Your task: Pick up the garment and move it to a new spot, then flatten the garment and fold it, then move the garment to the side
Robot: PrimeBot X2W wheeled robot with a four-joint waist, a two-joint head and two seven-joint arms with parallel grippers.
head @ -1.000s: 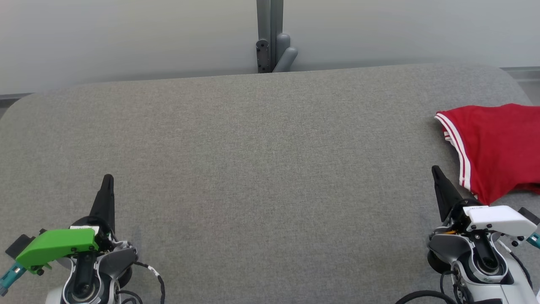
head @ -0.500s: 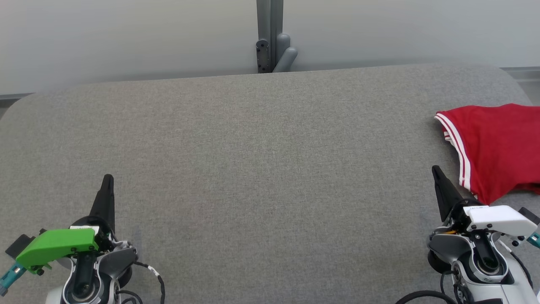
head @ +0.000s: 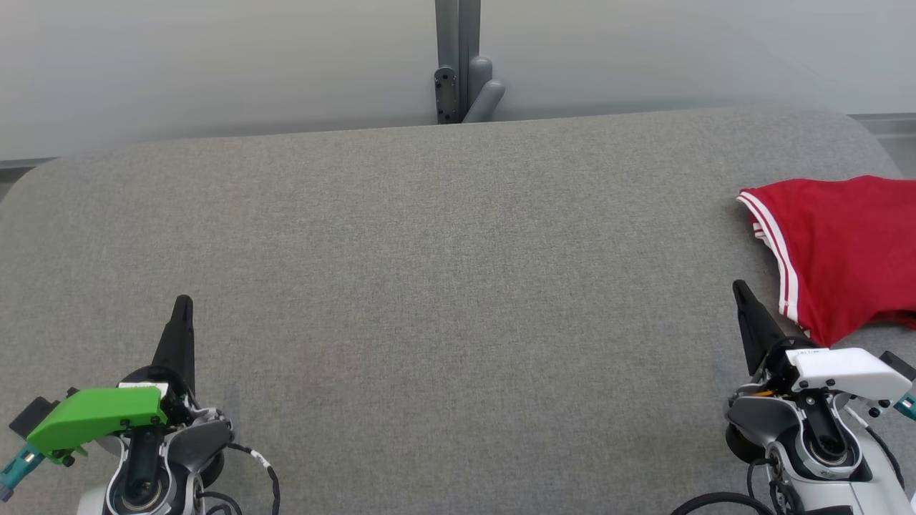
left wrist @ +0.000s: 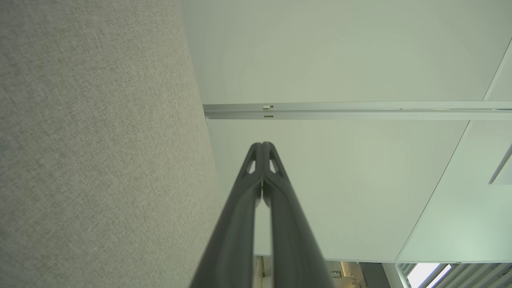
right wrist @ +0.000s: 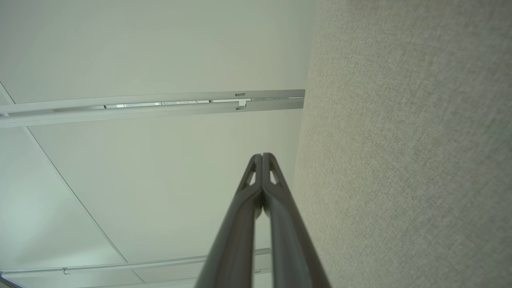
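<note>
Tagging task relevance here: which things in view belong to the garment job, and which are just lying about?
Job: grey fabric table; red white-striped garment at its right edge; right tool, shut, beside it; left tool, shut.
Not job: grey post behind the table; white wall panels.

A broad surface covered in grey woven fabric (head: pixel 429 250), rounded at its far corners, stands against a plain pale wall (head: pixel 215 57). A grey metal post (head: pixel 458 43) rises behind its middle. The left wrist view catches a bright window (left wrist: pixel 420 274).
</note>
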